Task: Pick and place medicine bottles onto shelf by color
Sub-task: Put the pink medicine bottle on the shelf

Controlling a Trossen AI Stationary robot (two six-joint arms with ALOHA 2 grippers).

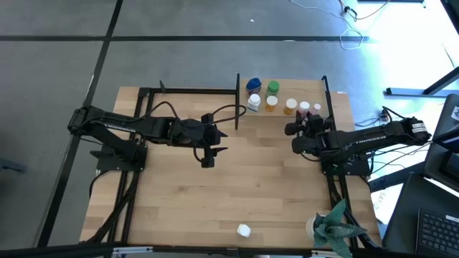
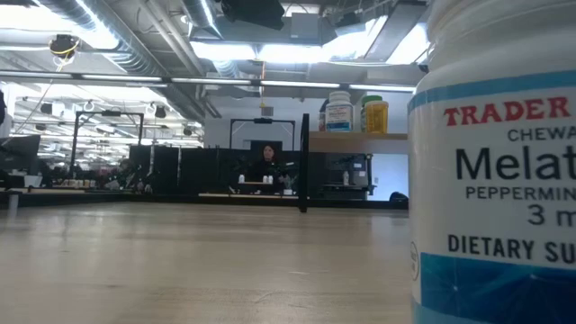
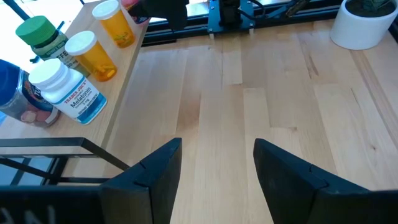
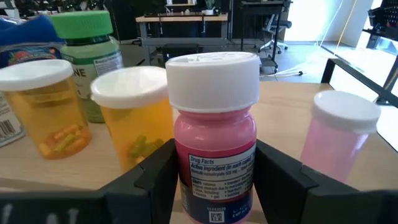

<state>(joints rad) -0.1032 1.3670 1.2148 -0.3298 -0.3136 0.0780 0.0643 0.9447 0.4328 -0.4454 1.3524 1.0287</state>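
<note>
The shelf (image 1: 281, 115) stands at the table's far edge between black uprights. On it stand a blue bottle (image 1: 252, 84), a green one (image 1: 272, 87), a white one (image 1: 254, 102), two orange ones (image 1: 271, 104) (image 1: 290, 106) and a pale pink one (image 1: 317, 109). My right gripper (image 4: 214, 163) is shut on a pink bottle with a white cap (image 4: 214, 118) between the orange and pale pink bottles. A white melatonin bottle (image 1: 244, 230) stands upright on the table near the front edge. My left gripper (image 1: 206, 159) hangs open over the middle of the table, holding nothing. My right gripper pinches the pink bottle's body (image 4: 186, 163) below the cap, one finger on each side at the label. The fingers come about level from the table's near side. The bottle is upright. Its base is below the picture, so I cannot tell whether it rests on the shelf.
A green paper-like plant in a white pot (image 1: 333, 228) stands at the front right corner. Black frame rails (image 1: 186, 92) run along the far left of the table. Bare wood lies between the two arms. A person sits far off in the room behind (image 2: 267, 162).
</note>
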